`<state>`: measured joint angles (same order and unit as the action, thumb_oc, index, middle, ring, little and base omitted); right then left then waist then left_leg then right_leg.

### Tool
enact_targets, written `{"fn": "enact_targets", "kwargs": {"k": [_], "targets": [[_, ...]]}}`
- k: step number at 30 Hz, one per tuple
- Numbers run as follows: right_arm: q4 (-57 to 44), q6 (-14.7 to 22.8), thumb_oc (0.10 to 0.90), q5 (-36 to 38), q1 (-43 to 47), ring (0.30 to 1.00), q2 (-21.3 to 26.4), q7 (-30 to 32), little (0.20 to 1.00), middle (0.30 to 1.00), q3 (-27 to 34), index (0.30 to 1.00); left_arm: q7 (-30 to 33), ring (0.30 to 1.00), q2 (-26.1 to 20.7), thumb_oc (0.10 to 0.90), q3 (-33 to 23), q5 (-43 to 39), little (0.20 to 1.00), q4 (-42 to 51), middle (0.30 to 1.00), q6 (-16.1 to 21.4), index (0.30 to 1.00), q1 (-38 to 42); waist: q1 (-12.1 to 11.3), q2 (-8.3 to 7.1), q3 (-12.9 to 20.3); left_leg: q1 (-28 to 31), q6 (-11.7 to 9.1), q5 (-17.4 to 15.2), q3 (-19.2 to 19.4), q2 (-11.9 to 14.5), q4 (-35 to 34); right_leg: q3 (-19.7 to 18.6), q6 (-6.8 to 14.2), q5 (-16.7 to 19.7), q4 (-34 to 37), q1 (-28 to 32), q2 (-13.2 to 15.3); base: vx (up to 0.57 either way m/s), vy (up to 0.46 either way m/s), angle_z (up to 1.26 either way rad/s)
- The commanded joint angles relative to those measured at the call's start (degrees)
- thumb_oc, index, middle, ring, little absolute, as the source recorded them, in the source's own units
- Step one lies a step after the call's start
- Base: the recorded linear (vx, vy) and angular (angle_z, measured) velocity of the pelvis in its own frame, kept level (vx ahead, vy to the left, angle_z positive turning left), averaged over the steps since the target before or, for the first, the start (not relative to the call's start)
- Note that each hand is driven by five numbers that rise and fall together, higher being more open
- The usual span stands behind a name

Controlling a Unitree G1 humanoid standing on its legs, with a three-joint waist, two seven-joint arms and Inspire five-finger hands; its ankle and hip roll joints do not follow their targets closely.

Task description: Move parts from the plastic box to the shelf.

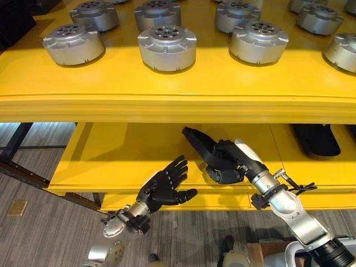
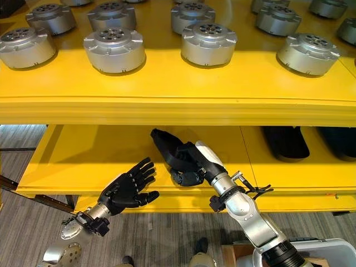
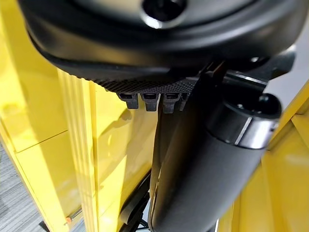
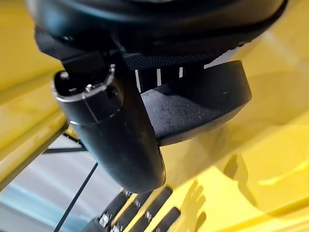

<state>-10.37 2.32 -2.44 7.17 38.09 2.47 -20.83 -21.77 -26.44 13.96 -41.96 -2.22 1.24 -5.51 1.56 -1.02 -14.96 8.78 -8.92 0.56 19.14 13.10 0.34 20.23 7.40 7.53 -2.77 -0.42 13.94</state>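
My right hand (image 1: pixel 240 160) reaches over the lower yellow shelf (image 1: pixel 111 161), shut on a black elongated part (image 1: pixel 198 142). The part's free end points up and back under the upper shelf. In the right wrist view the part's rough black surface (image 4: pixel 193 108) sits against the palm with the thumb (image 4: pixel 116 140) beside it. My left hand (image 1: pixel 167 186) hovers at the lower shelf's front edge, just left of the right hand. Its fingers are spread open and it holds nothing.
The upper yellow shelf (image 1: pixel 167 92) carries several round silver metal parts (image 1: pixel 167 47) in rows. More black parts (image 1: pixel 316 139) lie on the lower shelf to the right. A pale plastic box's corner (image 2: pixel 325 249) shows at the lower right, over grey carpet.
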Motion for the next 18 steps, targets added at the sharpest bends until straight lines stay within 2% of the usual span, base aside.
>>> {"fn": "enact_targets", "kwargs": {"k": [1, 9, 12, 18], "targets": [[-2.7, 3.4, 0.4, -2.0, 4.9, 0.3, -2.0, 4.8, 0.3, 0.3, 3.5, 0.3, -2.0, 1.0, -2.4, 0.9, 1.0, -1.6, 1.0, 6.4, 1.0, 2.4, 1.0, 2.0, -0.1, -2.5, 4.7, 1.0, 6.1, -6.8, 3.9, -2.2, 4.3, -1.3, 6.5, -2.0, -3.7, -3.6, 4.4, 0.05, -0.059, -0.12], [0.2, 1.7, 0.4, -7.8, 6.9, 0.3, -2.0, 6.7, 0.3, 0.3, 2.1, 0.3, -3.8, 1.0, -2.9, 0.9, 3.1, -2.7, 1.0, 7.7, 1.0, -1.0, 1.0, 4.1, 0.5, -2.11, 4.6, 2.0, 5.8, -6.8, 5.2, -1.2, 4.0, -0.8, 6.5, -1.9, -5.6, -5.4, 5.0, 0.05, -0.087, -0.04], [3.2, 0.5, 0.4, -8.4, 8.1, 0.3, -2.4, 7.9, 0.3, 0.3, 1.1, 0.3, -4.4, 1.0, -3.0, 0.9, 4.3, -4.0, 1.0, 7.8, 1.0, -1.9, 1.0, 4.8, 0.9, -1.82, 4.9, 2.6, 5.3, -6.4, 5.5, -0.6, 3.3, -0.5, 6.1, -2.7, -6.2, -5.5, 4.7, 0.07, -0.118, 0.01], [6.6, 0.8, 0.4, -9.4, 9.6, 0.3, -2.5, 8.3, 0.3, 0.3, 0.5, 0.3, -4.1, 1.0, -2.3, 0.9, 5.6, -6.3, 1.0, 7.6, 1.0, -3.4, 1.0, 5.7, 1.7, -1.3, 5.1, 3.0, 4.7, -6.3, 4.6, 0.8, 3.5, -2.3, 4.6, -4.9, -9.0, -6.9, 3.0, 0.06, -0.143, 0.02]]}}
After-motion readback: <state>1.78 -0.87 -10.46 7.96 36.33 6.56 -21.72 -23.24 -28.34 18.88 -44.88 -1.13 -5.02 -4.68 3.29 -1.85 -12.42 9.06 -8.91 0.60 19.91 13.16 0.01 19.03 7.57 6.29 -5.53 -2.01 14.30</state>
